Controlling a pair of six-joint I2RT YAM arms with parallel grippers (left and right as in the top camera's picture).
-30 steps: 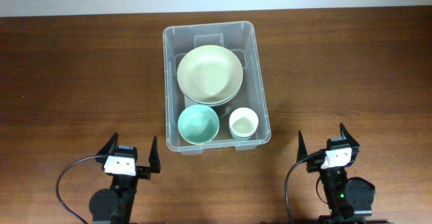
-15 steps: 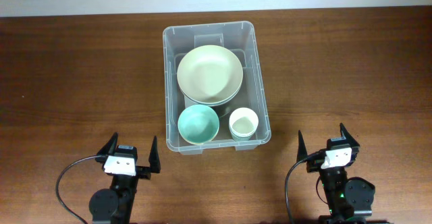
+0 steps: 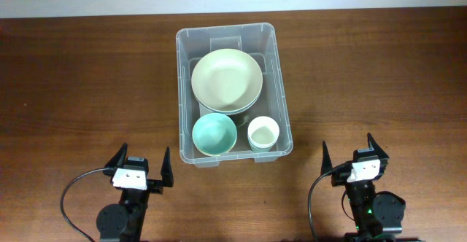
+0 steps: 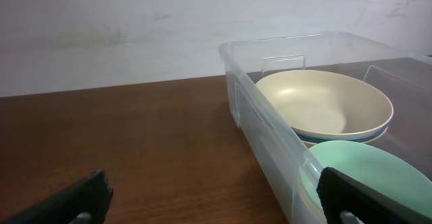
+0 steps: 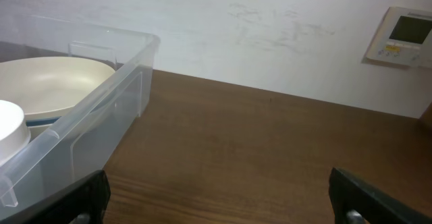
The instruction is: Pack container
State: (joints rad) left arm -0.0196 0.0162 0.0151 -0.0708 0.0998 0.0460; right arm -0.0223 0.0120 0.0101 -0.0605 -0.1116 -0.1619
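The clear plastic container [image 3: 184,89] stands at the table's centre. Inside it are a large cream bowl [image 3: 227,79] stacked on another dish, a small mint-green bowl [image 3: 214,134] and a small white cup [image 3: 263,133]. My left gripper [image 3: 142,165] is open and empty near the front edge, left of the container. My right gripper [image 3: 354,152] is open and empty at the front right. The left wrist view shows the container wall [image 4: 266,143], the cream bowl [image 4: 324,102] and the green bowl [image 4: 368,173]. The right wrist view shows the container's corner [image 5: 121,82] at the left.
The brown wooden table [image 3: 87,89] runs to a pale wall at the back. A white wall panel [image 5: 403,36] shows at the upper right of the right wrist view.
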